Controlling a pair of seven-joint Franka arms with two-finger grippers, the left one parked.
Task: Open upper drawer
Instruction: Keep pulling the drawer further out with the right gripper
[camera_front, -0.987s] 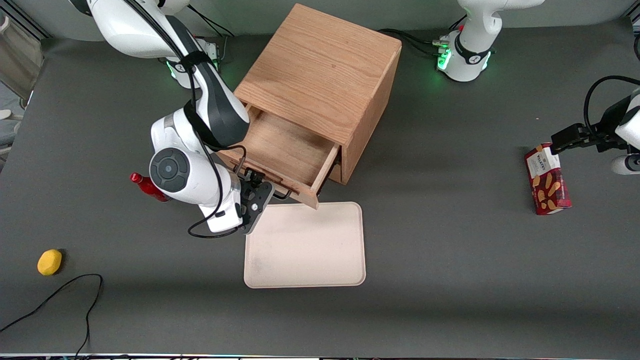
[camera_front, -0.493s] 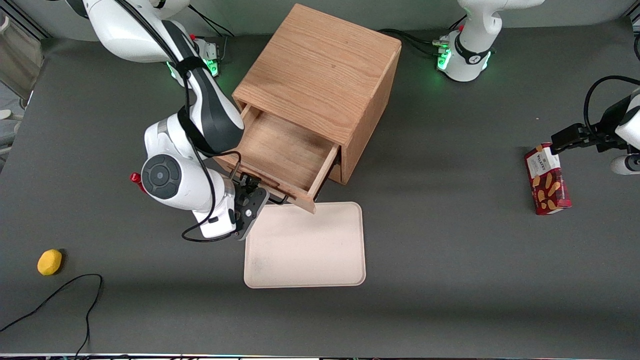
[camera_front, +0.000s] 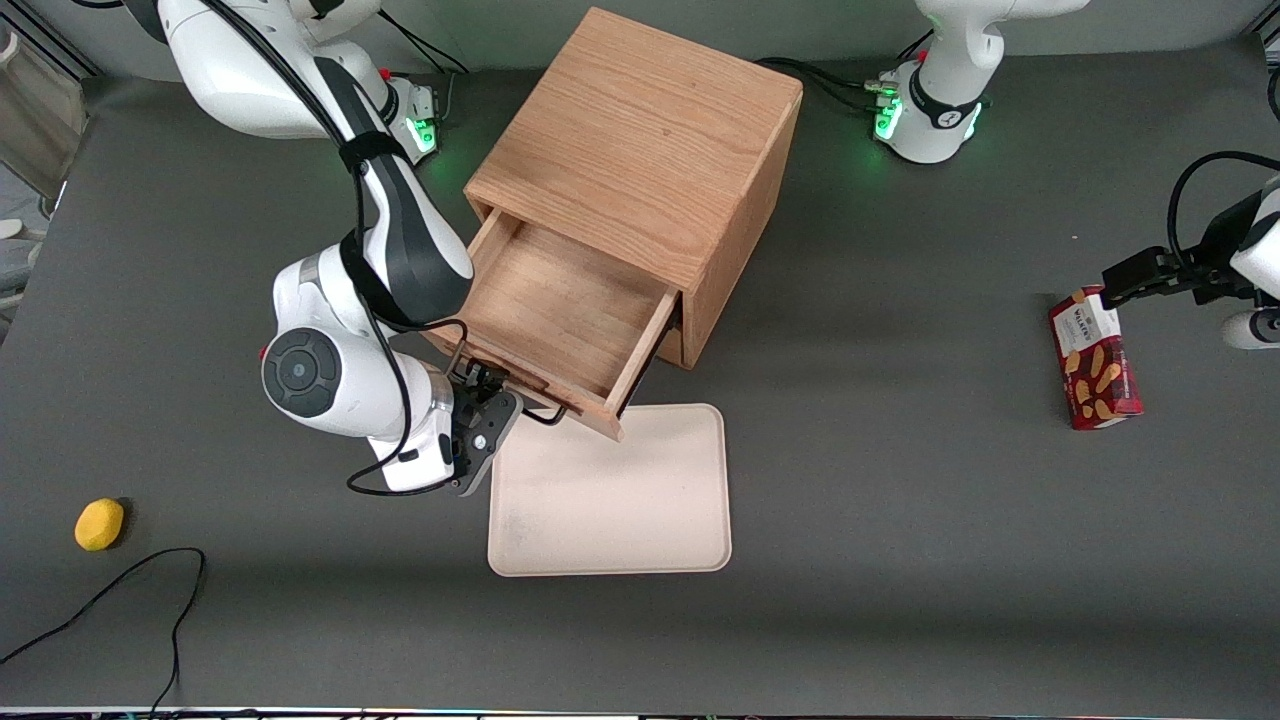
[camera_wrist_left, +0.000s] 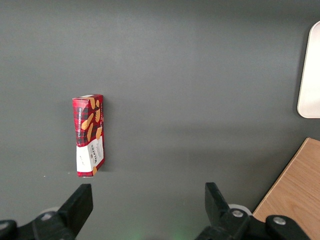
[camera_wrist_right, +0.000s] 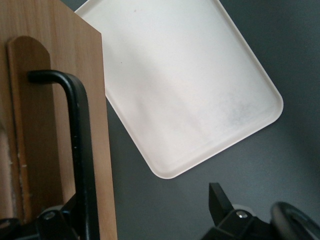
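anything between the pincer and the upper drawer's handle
No. In the right wrist view the pincer sits open around the upper drawer's black handle.

- White, rounded right arm (camera_front: 330, 380) with a dark grey circular joint cap and black forearm panel.
- Black cable loops along its casing.
- Black gripper (camera_front: 487, 425); green base lights glow, upper frame.

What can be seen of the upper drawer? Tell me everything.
The upper drawer is a shallow tray of oak-like wood and stands well out of the cabinet, its inside bare. A thin black wire handle is fixed to its front board. The pincer is at that handle with its fingers apart, the handle's bar running close by one finger. The drawer's front corner shows over the edge of the pale tray.
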